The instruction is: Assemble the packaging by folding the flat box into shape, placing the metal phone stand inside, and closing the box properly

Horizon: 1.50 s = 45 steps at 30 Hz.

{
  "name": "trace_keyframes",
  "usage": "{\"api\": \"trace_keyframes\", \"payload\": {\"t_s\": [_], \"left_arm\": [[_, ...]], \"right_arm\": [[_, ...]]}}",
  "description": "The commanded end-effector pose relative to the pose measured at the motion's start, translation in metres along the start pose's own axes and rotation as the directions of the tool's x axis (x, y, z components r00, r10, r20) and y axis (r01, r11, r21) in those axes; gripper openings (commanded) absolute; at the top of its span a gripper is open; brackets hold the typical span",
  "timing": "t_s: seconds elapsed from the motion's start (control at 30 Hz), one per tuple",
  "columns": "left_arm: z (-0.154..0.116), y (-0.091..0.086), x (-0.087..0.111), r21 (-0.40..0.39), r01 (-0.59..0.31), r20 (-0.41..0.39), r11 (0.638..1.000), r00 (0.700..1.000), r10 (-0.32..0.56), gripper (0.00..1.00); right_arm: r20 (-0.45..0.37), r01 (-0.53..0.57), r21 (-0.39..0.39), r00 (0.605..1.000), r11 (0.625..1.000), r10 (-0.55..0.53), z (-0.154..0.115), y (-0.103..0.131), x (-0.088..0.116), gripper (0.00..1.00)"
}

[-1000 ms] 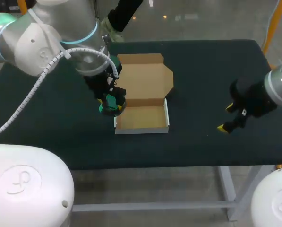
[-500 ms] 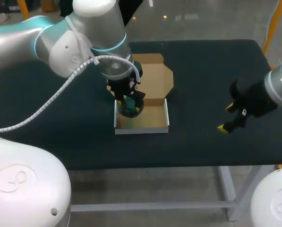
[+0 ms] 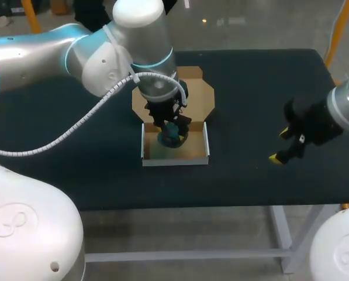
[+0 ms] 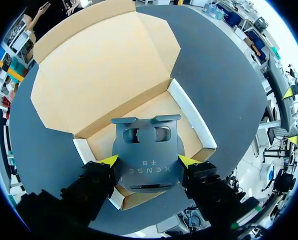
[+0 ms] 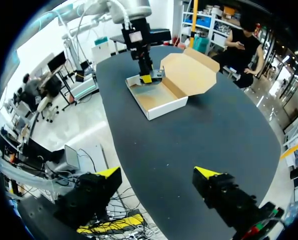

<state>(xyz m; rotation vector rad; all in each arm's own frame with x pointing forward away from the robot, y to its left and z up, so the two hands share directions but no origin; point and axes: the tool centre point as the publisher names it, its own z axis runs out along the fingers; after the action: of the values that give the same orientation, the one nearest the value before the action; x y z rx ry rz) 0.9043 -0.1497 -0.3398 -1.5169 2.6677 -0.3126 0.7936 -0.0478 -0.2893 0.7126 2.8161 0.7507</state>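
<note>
My left arm comes in from the left and reaches over the middle of the dark surface [image 3: 250,88]. Its left gripper [image 4: 149,161] pinches the metal phone stand [image 4: 146,150] from two sides, one yellow tip against each edge of the plate. The stand is a dark grey sheet with two square cut-outs near its far end and a folded lip beyond them. It hangs over the open tray of the cardboard box [image 3: 175,160], inside the line of the white walls. I cannot tell whether it already touches the tray floor.

The box is folded into shape and sits near the middle of the surface. Its lid [image 4: 104,65] stands open on the far side, brown inside, and its side flaps are spread out. The tray walls stand upright all round.

My right arm stays well apart from the box, near the right-hand edge of the surface. The right gripper [image 5: 157,172] has its fingers spread wide with nothing between them, and it hangs above bare surface.
</note>
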Motion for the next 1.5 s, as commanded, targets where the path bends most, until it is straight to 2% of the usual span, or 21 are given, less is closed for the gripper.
{"api": "trace_keyframes", "payload": {"t_s": [0.03,0.23,0.67,1.17,1.2,1.23,1.3,1.33,1.37,1.5], "left_arm": [[0.009,-0.003,0.003,0.001,0.003,0.009,1.0,1.0,-0.003,0.0],[0.024,0.0,-0.001,0.003,0.004,0.019,1.0,1.0,-0.004,0.0],[0.043,-0.01,-0.006,0.012,0.022,0.038,1.0,0.999,-0.023,0.0],[0.061,-0.005,-0.006,-0.013,0.019,0.07,1.0,0.997,-0.018,0.0],[0.062,-0.005,-0.006,-0.015,0.02,0.073,1.0,0.997,-0.019,0.16],[0.062,-0.005,-0.006,-0.016,0.02,0.074,1.0,0.997,-0.019,0.43],[0.063,-0.005,-0.007,-0.018,0.023,0.076,1.0,0.997,-0.021,0.85],[0.063,-0.005,-0.007,-0.018,0.024,0.077,1.0,0.997,-0.022,0.97],[0.063,-0.005,-0.007,-0.019,0.026,0.079,0.999,0.997,-0.024,1.0],[0.063,-0.005,-0.008,-0.022,0.036,0.084,0.999,0.996,-0.034,1.0]], "right_arm": [[0.004,0.002,-0.006,1.0,1.0,-0.002,-0.003,-0.002,0.005,1.0],[0.004,0.002,-0.006,1.0,1.0,-0.002,-0.003,-0.002,0.005,1.0],[0.004,0.002,-0.006,1.0,1.0,-0.002,-0.003,-0.002,0.005,1.0],[0.004,0.002,-0.006,1.0,1.0,-0.002,-0.003,-0.002,0.005,1.0],[0.004,0.002,-0.006,1.0,1.0,-0.002,-0.003,-0.002,0.005,1.0],[0.004,0.002,-0.006,1.0,1.0,-0.002,-0.003,-0.002,0.005,1.0],[0.004,0.002,-0.006,1.0,1.0,-0.002,-0.003,-0.002,0.005,1.0],[0.004,0.002,-0.006,1.0,1.0,-0.002,-0.003,-0.002,0.005,1.0],[0.004,0.002,-0.006,1.0,1.0,-0.002,-0.003,-0.002,0.005,1.0],[0.004,0.002,-0.006,1.0,1.0,-0.002,-0.003,-0.002,0.005,1.0]]}}
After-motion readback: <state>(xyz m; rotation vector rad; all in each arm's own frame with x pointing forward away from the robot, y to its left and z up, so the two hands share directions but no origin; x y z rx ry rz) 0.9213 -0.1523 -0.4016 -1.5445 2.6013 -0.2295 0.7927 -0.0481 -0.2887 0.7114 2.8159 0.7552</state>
